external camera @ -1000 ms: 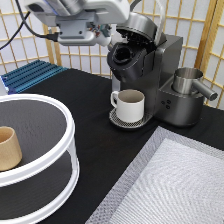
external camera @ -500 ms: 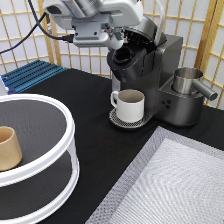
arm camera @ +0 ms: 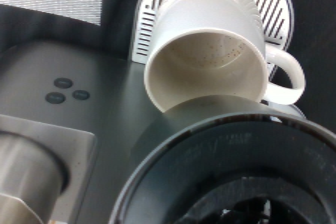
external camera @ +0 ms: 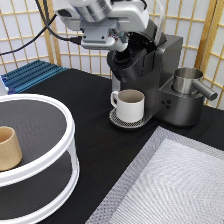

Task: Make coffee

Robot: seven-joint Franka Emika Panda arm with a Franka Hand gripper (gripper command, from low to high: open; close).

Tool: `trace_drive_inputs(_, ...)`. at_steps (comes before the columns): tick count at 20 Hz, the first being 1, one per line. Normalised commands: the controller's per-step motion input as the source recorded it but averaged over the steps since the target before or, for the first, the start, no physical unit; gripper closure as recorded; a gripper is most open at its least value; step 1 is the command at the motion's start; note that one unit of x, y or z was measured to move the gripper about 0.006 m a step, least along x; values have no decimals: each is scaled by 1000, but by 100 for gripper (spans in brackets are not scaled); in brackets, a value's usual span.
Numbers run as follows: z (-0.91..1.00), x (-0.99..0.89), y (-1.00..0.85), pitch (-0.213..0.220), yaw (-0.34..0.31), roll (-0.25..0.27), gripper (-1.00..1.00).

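Gripper [external camera: 121, 44] hangs right over my coffee machine's [external camera: 150, 75] open brew head; from my exterior view I cannot tell how it is set or whether it carries anything. The coffee pod I cannot find in either view. I'd judge such a pod light, its plastic wall thin and its foil easily dented, best pinched by the sides under the rim. Below the brew head stands the white mug [external camera: 130, 104] on the drip tray [external camera: 118, 121], empty in the wrist view. I can read no brand or writing.
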Motion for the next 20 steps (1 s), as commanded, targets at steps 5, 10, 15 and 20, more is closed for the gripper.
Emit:
trace_drive_inputs(5,-71,171,117,64,-103,10,100)
trace_drive_inputs(10,-107,26,108,32,-104,5,100)
trace_drive_inputs(15,-25,9,122,4,-136,-3,100)
trace_drive_inputs(20,0,-9,329,0,-140,-67,100)
